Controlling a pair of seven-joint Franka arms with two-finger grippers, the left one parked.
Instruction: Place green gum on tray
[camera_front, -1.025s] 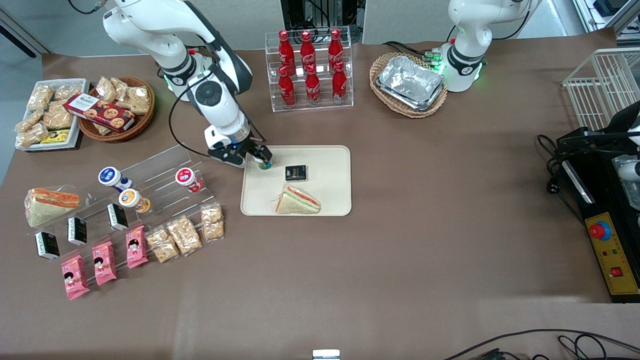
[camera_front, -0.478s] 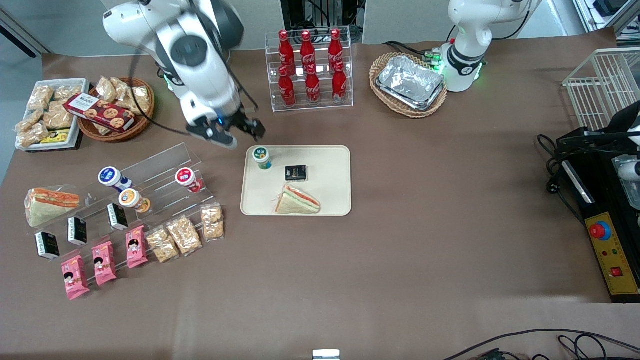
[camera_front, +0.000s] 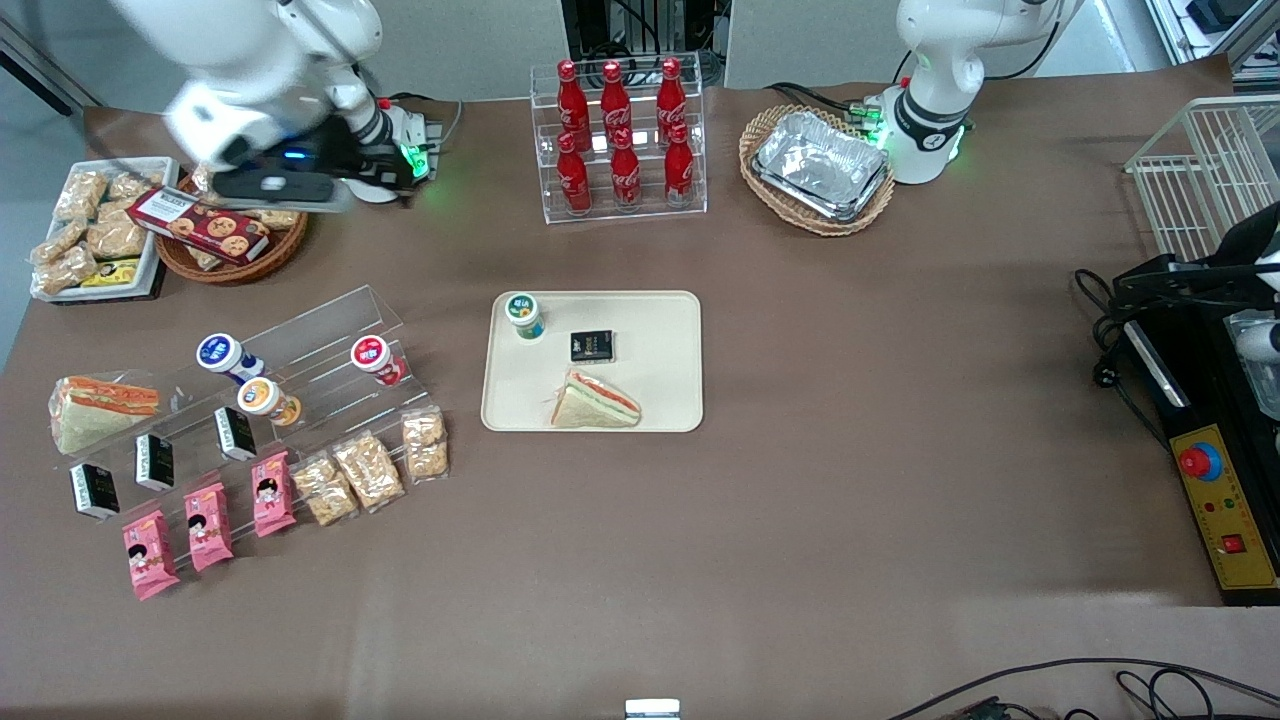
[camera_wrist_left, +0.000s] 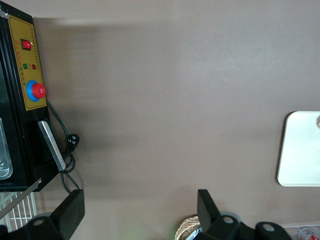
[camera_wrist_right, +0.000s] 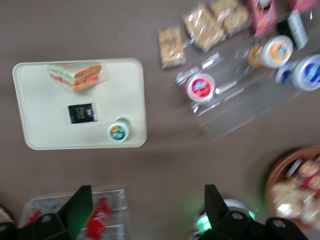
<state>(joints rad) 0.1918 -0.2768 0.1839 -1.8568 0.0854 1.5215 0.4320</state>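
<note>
The table (camera_front: 800, 520) fills the front view, and the tray (camera_front: 660, 330) lies in the middle of the frame. My pincer (camera_front: 275, 183) hangs high in the upper part of the frame at my working end of the table, above the wicker basket (camera_front: 235, 265) of snacks. My wrist camera shows its fingers (camera_wrist_right: 80, 210) spread wide, with nothing between them.

On the tray lie a wrapped sandwich (camera_front: 595, 400), near the edge closest to the front camera, and a small black packet (camera_front: 591, 346) about mid-tray. The green gum (camera_front: 524, 313) stands upright in the tray's upper corner, the one toward my end, label up. It sits inside the rim but close to it.

I judge the placing itself done — the bottle is on the tray and standing free. What is left is getting clear cleanly, so I would stay high, keep well away from the clear stepped stand (camera_front: 320, 330) and its bottles, and not dip toward the basket below me. The gum stands near the rim — a bump to the tray could tip it off.
</note>
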